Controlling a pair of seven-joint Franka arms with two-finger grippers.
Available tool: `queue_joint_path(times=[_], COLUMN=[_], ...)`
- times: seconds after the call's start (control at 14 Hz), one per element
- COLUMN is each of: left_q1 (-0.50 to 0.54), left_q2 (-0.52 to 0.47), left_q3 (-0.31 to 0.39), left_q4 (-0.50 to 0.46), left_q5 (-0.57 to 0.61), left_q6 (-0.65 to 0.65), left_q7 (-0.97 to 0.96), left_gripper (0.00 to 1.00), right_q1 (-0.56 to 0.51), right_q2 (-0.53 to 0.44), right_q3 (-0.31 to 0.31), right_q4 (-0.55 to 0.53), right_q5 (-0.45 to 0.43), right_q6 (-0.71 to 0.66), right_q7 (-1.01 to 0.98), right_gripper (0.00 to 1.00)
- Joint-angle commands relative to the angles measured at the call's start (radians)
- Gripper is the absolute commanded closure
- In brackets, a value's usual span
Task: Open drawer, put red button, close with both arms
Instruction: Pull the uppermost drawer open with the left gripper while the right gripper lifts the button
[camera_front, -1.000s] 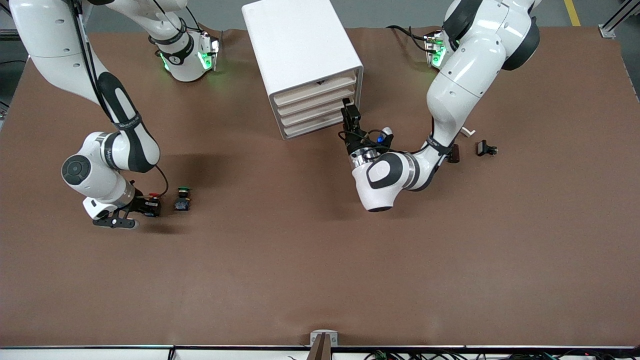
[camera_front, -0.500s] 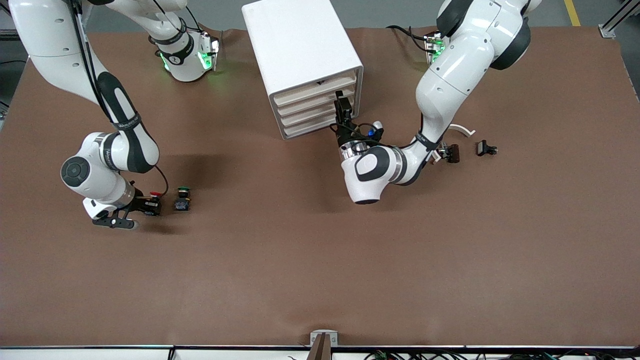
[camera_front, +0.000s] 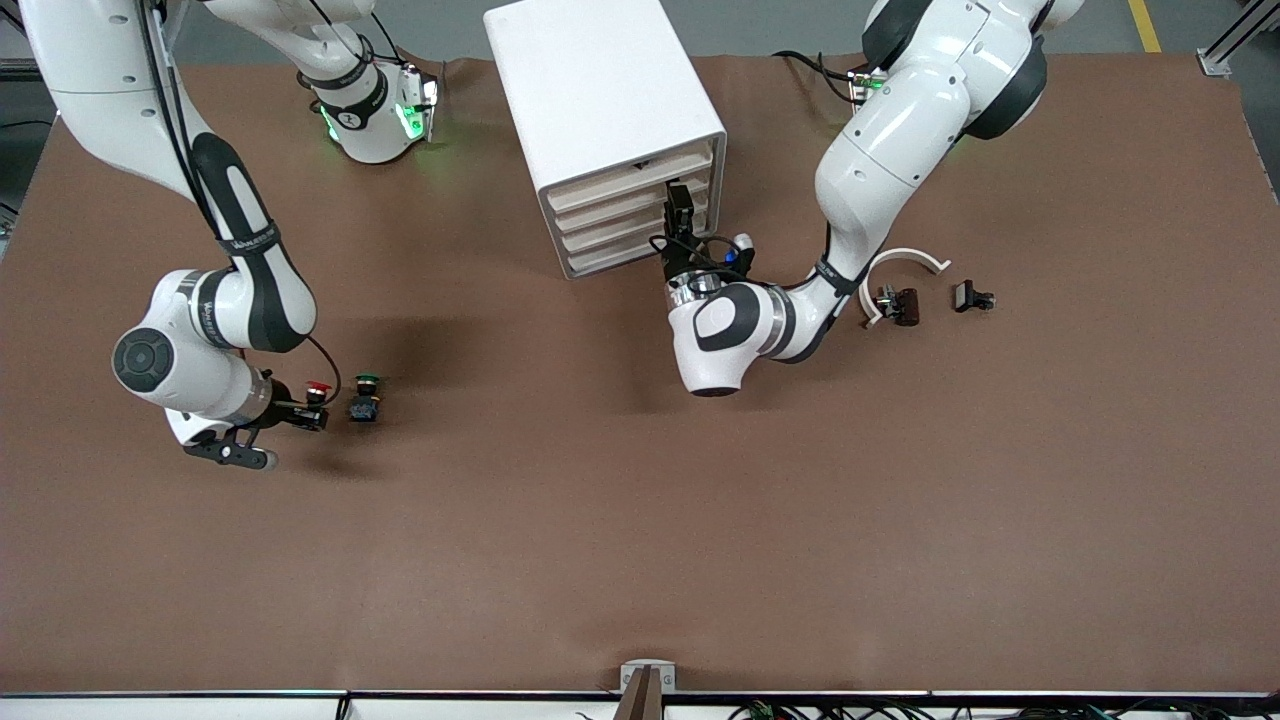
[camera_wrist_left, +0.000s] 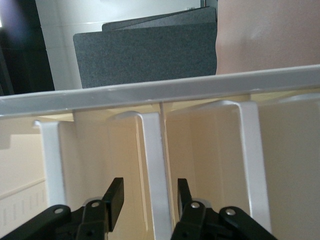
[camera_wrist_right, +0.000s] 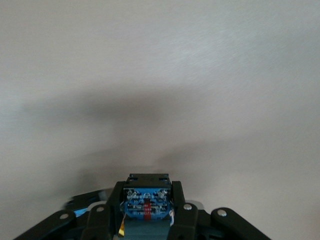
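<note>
The white cabinet (camera_front: 610, 120) stands on the brown counter (camera_front: 640, 520), near the arms' bases. Its four drawers face the front camera and all are shut.

The left end effector (camera_front: 679, 205) is right at the cabinet's front, at the upper drawers. In the left wrist view its two fingers (camera_wrist_left: 115, 195) sit one on each side of a white handle (camera_wrist_left: 155, 170), with space between them. They are partly open and not squeezing it. I cannot tell which drawer (camera_front: 632, 184) the handle belongs to.

The right end effector (camera_front: 305, 415) is low over the counter toward the right arm's end. Its fingers are closed tight on the red button (camera_front: 317, 388). The right wrist view shows the button's blue base (camera_wrist_right: 146, 202) pinched between them.

The green button (camera_front: 365, 398) stands on the counter just beside the red one.

Toward the left arm's end lie a white curved piece (camera_front: 900, 265) and two small dark parts (camera_front: 970, 296).
</note>
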Motion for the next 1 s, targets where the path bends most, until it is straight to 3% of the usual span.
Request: queue_joint_path(times=[0.0, 0.21, 0.5, 0.93], left_q1=[-0.026, -0.036, -0.032, -0.027], left_q2=[0.007, 0.009, 0.009, 0.026], left_q3=[0.007, 0.007, 0.010, 0.031], left_q4=[0.013, 0.008, 0.010, 0.014], left_q5=[-0.008, -0.008, -0.005, -0.003], left_q6=[-0.014, -0.014, -0.014, -0.013], left_q7=[-0.022, -0.022, -0.020, -0.011], left_gripper=[0.50, 0.78, 1.00, 1.00], right_q1=[0.043, 0.067, 0.098, 0.171], right_q2=[-0.032, -0.036, -0.036, -0.050], right_q3=[-0.002, -0.002, -0.001, -0.001], right_q4=[0.029, 0.064, 0.092, 0.096], right_q5=[0.011, 0.011, 0.011, 0.011], right_q6=[-0.083, -0.139, -0.174, -0.176], right_q7=[0.095, 0.159, 0.232, 0.382], right_gripper=[1.00, 1.00, 1.00, 1.00])
